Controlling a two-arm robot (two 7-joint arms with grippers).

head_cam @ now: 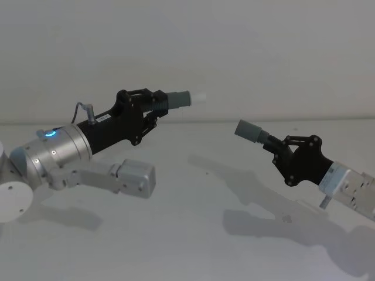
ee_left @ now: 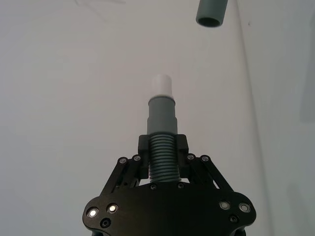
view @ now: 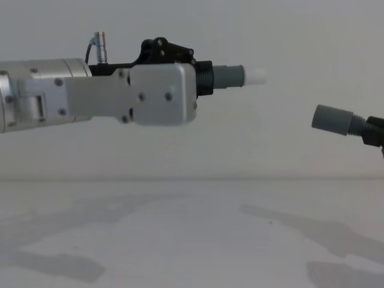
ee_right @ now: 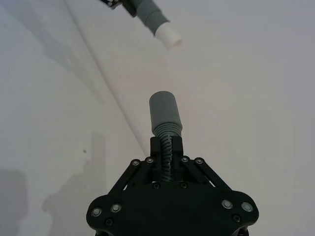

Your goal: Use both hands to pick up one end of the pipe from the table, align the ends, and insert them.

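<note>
Both pipe pieces hang in the air above the white table [head_cam: 176, 234]. My left gripper [head_cam: 157, 104] is shut on the ribbed middle of one grey pipe piece [head_cam: 177, 99], whose white plug tip [head_cam: 199, 97] points right. My right gripper [head_cam: 275, 146] is shut on the other pipe piece [head_cam: 251, 131], and its grey socket cuff [view: 333, 120] faces left. A gap separates the two ends, and the socket sits lower than the plug tip [view: 255, 75]. From the left wrist, the plug tip [ee_left: 162, 83] stands straight ahead and the socket's opening [ee_left: 210, 12] lies farther off to one side.
A plain pale wall rises behind the table. Shadows of both arms fall on the tabletop [view: 180, 240] below them.
</note>
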